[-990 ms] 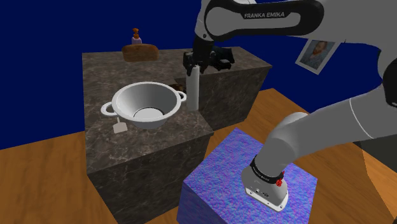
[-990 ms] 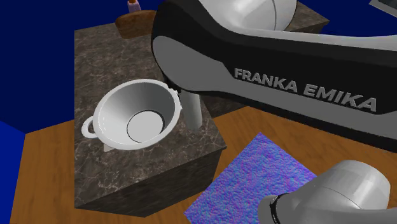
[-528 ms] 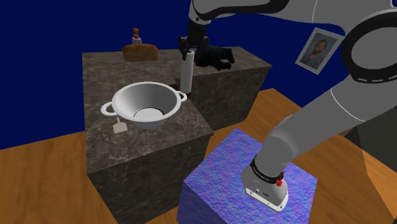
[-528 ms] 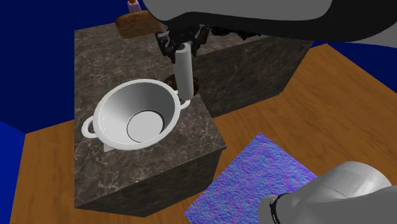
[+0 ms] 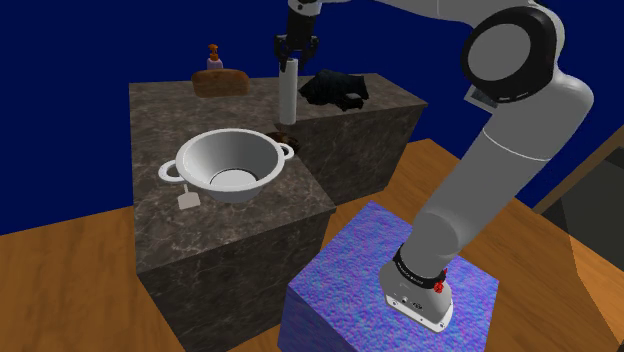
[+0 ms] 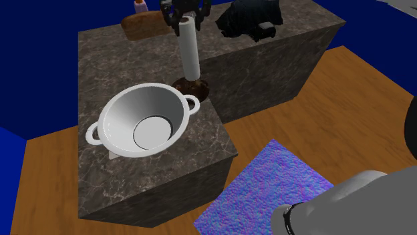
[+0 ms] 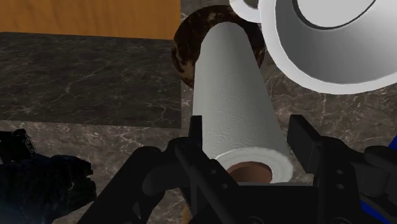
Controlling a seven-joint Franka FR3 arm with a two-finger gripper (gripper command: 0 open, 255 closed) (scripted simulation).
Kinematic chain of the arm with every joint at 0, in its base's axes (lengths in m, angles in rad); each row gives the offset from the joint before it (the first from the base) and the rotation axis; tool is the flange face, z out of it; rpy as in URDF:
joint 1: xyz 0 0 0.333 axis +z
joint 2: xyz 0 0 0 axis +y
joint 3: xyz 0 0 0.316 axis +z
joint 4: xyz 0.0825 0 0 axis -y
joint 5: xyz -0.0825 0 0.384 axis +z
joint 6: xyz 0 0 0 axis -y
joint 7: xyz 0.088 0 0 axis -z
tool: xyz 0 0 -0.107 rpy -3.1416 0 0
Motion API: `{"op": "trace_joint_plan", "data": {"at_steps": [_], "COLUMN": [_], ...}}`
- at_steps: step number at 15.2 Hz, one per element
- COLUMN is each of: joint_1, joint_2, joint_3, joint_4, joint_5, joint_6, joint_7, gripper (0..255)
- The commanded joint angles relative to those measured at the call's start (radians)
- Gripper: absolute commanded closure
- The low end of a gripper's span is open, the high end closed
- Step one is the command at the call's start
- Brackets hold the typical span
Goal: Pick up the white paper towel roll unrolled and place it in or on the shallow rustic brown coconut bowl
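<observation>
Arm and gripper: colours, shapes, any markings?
The glossy white robot arm is built of rounded tubular links with dark grey round joint caps, and has a black ring with a small red dot at its base. The all-black gripper is matte, with two blocky, flat-faced jaws.

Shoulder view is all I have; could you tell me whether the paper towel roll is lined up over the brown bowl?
Observer: Yes; in the wrist view the paper towel roll points down at the brown bowl, covering its middle.
Operator: Thanks. Are the jaws gripping it?
Observer: The wrist view shows them clasping its upper end from both sides.
Operator: Is the white bowl in the way?
Observer: In the second exterior view the white bowl sits beside the brown one, not under the roll.
</observation>
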Motion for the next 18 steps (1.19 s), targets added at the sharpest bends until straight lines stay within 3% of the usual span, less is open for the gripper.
{"op": "trace_joint_plan", "data": {"at_steps": [1, 4, 18], "joint_1": [-0.006, -0.014, -0.017], "joint_2": [0.074, 0.182, 0.152], "joint_3": [-0.006, -0.014, -0.016], "joint_4": [0.117, 0.283, 0.054], "joint_5": [-0.002, -0.005, -0.005], "joint_6": [-0.043, -0.1, 0.099], "joint_7": [-0.014, -0.034, -0.029], "gripper": [255, 255, 255]}}
